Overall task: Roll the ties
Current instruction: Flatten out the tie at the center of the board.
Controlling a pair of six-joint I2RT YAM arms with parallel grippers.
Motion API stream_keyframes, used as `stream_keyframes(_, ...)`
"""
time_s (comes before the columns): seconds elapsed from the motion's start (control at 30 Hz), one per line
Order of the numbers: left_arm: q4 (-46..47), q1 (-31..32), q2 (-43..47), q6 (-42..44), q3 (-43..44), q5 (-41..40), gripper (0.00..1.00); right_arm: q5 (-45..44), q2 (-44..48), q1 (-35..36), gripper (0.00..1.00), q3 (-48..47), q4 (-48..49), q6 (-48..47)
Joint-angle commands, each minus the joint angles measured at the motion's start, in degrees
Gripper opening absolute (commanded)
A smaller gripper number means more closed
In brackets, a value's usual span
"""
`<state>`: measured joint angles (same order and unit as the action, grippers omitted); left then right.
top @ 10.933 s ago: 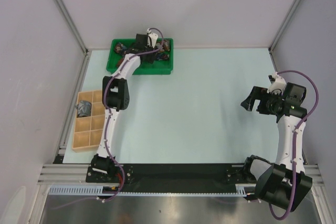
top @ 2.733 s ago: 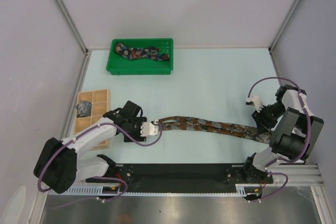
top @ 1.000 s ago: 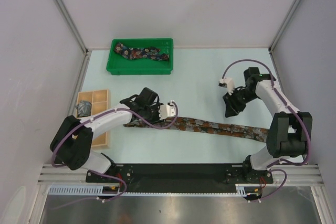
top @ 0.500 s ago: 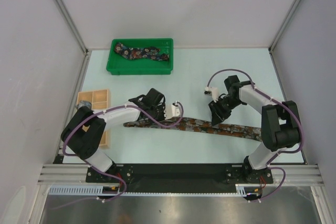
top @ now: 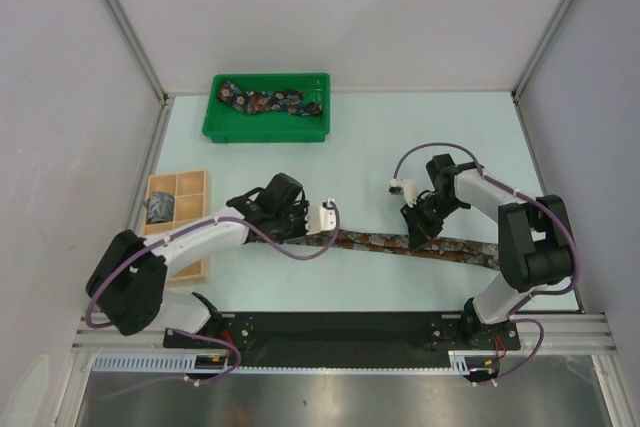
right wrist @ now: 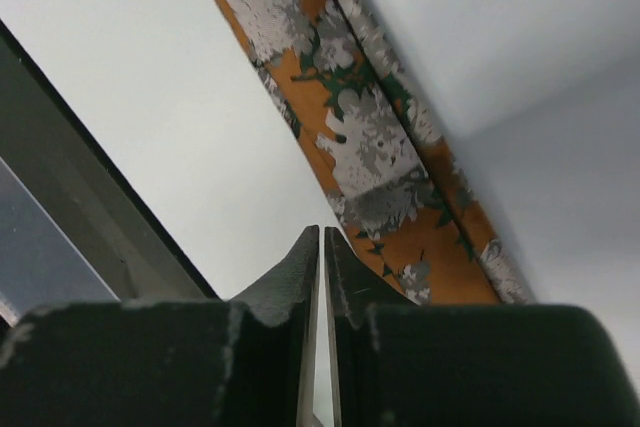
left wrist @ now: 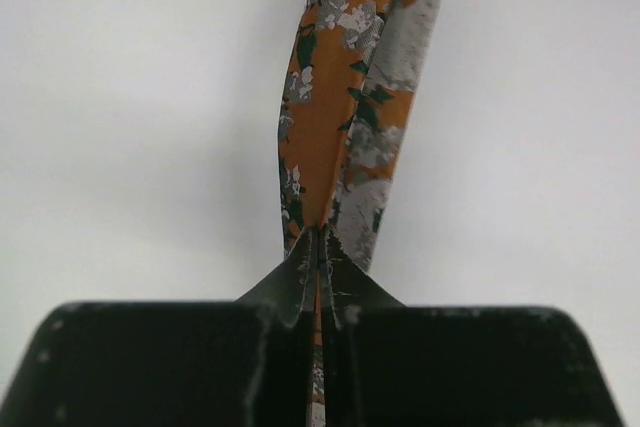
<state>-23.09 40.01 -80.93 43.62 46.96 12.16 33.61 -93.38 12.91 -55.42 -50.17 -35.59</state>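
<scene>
A rust-brown tie (top: pixel 440 245) lies stretched across the table near the front. My left gripper (top: pixel 330 235) is shut on its left end; in the left wrist view the fabric (left wrist: pixel 340 97) is pinched between the jaws (left wrist: pixel 318 237) and runs away from them. My right gripper (top: pixel 413 239) is down at the tie's middle. Its jaws (right wrist: pixel 322 232) are shut to a sliver, with nothing seen between them, and the tie (right wrist: pixel 370 137) lies just beside the right fingertip. A dark navy floral tie (top: pixel 275 102) lies in the green tray. A grey-blue tie (top: pixel 160 207) sits in the wooden box.
The green tray (top: pixel 215 130) stands at the back left. The tan compartment box (top: pixel 190 259) is at the left edge, partly under my left arm. Both arms reach over the table's front half, and the black base rail (top: pixel 340 327) runs along the near edge.
My left gripper has shut on the tie's left end. My right gripper came down onto the tie's middle and closed.
</scene>
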Motion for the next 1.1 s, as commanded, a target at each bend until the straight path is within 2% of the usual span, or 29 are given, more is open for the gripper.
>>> stream_keyframes(0.0,-2.4,1.7,5.5,3.2,-3.8,-0.6,0.00,-0.4,3.7,0.0,0.08,1.1,-3.4,-3.4)
stream_keyframes(0.23,0.7,3.7,3.2,3.8,-7.6,-4.7,0.01,-2.7,5.2,-0.5,0.11,1.3,-4.2,-3.7)
stream_keyframes(0.33,2.2,3.8,1.4,3.7,-7.8,-6.9,0.06,-2.8,6.2,-3.8,0.15,-0.1,-7.3,-5.0)
stream_keyframes(0.37,2.9,3.8,0.9,3.8,-8.2,-7.3,0.10,-2.8,7.2,-5.1,0.20,-0.3,-8.4,-5.7)
stream_keyframes(0.47,5.1,3.8,1.6,3.8,-8.7,-8.7,0.18,-4.0,8.8,-12.4,0.28,-0.6,-11.4,-10.1)
stream_keyframes(0.67,4.8,3.7,2.0,2.0,-6.4,-8.1,0.16,-9.0,9.0,-29.7,0.34,-2.1,-16.5,-20.5)
stream_keyframes(0.77,3.8,3.8,1.2,1.9,-5.4,-7.6,0.23,-9.7,6.7,-36.6,0.37,-3.9,-18.2,-24.3)
stream_keyframes(0.83,3.5,3.8,1.3,2.1,-5.0,-7.2,0.32,-9.5,5.1,-38.7,0.39,-4.8,-18.6,-24.7)
stream_keyframes(0.93,3.1,3.8,0.9,2.3,-4.4,-7.0,0.41,-8.5,4.6,-38.3,0.41,-4.5,-18.2,-24.0)
stream_keyframes(1.07,2.9,3.8,0.3,3.0,-4.2,-7.2,0.42,-9.6,4.9,-35.6,0.41,-1.9,-14.9,-20.4)
